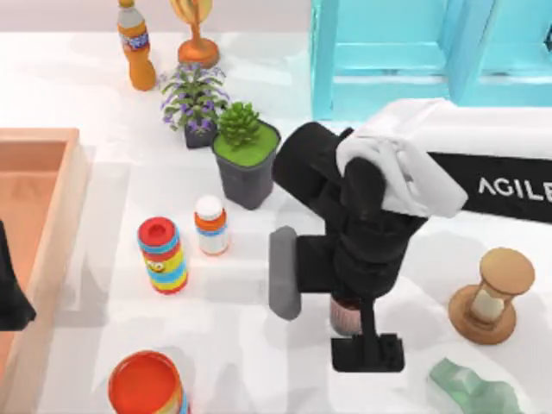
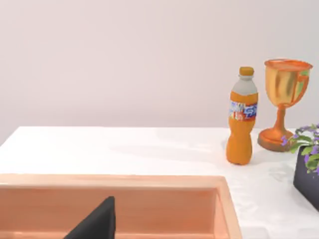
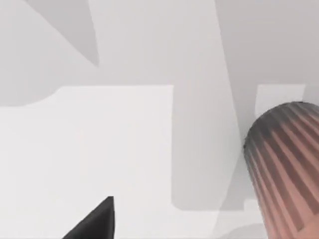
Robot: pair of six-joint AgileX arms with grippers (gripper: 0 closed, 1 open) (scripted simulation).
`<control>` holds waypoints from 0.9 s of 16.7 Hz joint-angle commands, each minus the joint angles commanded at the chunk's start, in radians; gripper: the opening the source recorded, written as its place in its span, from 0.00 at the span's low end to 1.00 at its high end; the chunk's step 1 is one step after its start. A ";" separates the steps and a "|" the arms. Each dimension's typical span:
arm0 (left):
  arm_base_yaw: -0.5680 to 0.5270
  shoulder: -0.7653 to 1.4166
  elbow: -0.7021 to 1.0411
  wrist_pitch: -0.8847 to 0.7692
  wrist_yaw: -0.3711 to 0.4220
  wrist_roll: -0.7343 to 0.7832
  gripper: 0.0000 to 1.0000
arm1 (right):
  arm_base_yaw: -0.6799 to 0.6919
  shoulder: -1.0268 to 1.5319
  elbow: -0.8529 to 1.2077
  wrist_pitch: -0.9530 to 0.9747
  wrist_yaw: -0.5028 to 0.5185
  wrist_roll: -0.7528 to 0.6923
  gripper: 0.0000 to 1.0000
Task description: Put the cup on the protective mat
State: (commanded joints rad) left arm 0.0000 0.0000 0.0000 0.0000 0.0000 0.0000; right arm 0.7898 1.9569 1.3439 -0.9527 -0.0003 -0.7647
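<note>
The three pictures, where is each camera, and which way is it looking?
Top view: sits above the table, looking down; my right arm covers most of the cup, and its grey gripper finger is beside it.
Left wrist view: rides my left arm, parked at the table's left edge, facing across the wooden tray to the orange bottle and gold trophy.
Right wrist view: rides my right arm, facing the tabletop and the ribbed cup.
Shared: top and right wrist views both show the cup.
</note>
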 joint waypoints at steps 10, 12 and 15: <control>0.000 0.000 0.000 0.000 0.000 0.000 1.00 | 0.000 0.005 -0.011 0.013 0.000 0.000 0.62; 0.000 0.000 0.000 0.000 0.000 0.000 1.00 | 0.000 0.005 -0.011 0.013 0.000 0.000 0.47; 0.000 0.000 0.000 0.000 0.000 0.000 1.00 | 0.000 0.005 -0.011 0.013 0.000 0.000 0.25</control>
State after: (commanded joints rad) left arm 0.0000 0.0000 0.0000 0.0000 0.0000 0.0000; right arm 0.7903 1.9622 1.3328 -0.9402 -0.0003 -0.7644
